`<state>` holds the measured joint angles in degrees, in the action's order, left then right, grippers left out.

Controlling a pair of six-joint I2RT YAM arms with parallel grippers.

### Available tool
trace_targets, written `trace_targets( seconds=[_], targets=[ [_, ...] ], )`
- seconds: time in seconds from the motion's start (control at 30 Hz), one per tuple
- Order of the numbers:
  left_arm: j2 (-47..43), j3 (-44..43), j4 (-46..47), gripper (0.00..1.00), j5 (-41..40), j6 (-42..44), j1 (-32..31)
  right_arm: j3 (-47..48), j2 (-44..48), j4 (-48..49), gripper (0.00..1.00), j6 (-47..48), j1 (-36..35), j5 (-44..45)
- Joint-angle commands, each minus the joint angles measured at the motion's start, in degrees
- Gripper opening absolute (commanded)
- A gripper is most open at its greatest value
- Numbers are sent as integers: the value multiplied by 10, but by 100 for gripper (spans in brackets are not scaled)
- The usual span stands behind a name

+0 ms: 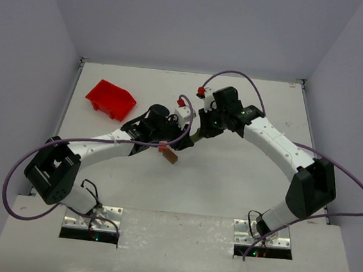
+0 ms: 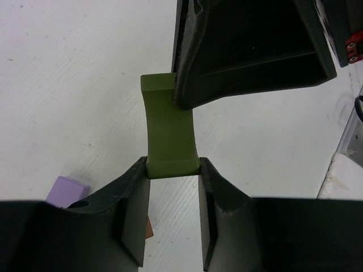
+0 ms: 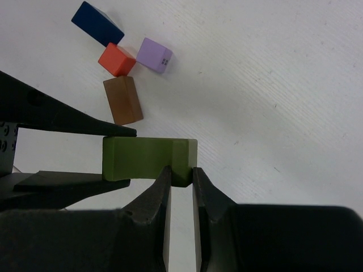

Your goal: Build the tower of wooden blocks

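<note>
Olive arch block [image 3: 148, 160] hangs level, clamped at both ends. Near it lie a brown block [image 3: 122, 100], orange-red cube [image 3: 117, 59], lilac cube [image 3: 155, 55] and dark blue block [image 3: 97, 23], tightly clustered.

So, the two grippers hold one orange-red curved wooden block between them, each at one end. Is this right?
Not quite. The curved wooden block is olive green, not orange-red; the right wrist view shows it. The left gripper and the right gripper do hold it between them, each at one end.
</note>
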<state>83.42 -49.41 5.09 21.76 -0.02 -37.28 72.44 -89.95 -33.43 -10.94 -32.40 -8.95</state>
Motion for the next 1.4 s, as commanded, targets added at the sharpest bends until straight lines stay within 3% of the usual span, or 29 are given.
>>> trace_targets(
  seconds=[0.0,0.03,0.07,0.23,0.4,0.53,0.6,0.7,0.77,0.9,1.03,1.17,1.37],
  targets=[
    [6,-31,28,10,5,5,-6,20,7,4,0,7,-2,3],
    [9,-36,28,2,6,5,-6,21,6,4,0,7,-2,4],
    [15,-39,27,0,10,2,-7,21,6,5,0,7,-3,5],
    [31,-46,38,0,25,-28,-6,23,7,12,2,7,-2,10],
    [28,-41,68,0,17,-67,-4,23,12,17,46,12,-2,17],
    [20,-30,101,0,14,-116,8,38,21,23,86,14,-3,53],
    [20,-18,123,0,34,-145,33,57,32,30,97,2,-2,73],
    [32,7,174,0,69,-240,86,57,66,64,99,-20,-2,98],
    [51,30,233,0,134,-316,133,23,103,110,99,-35,-1,92],
    [87,98,468,0,277,-475,197,-109,183,238,99,-96,6,68],
    [113,129,639,0,323,-606,207,-247,258,407,99,-208,16,26],
    [104,155,735,0,330,-658,211,-376,283,664,99,-307,19,-34],
    [59,189,762,0,307,-665,212,-423,223,815,99,-410,18,-37]
  ],
)
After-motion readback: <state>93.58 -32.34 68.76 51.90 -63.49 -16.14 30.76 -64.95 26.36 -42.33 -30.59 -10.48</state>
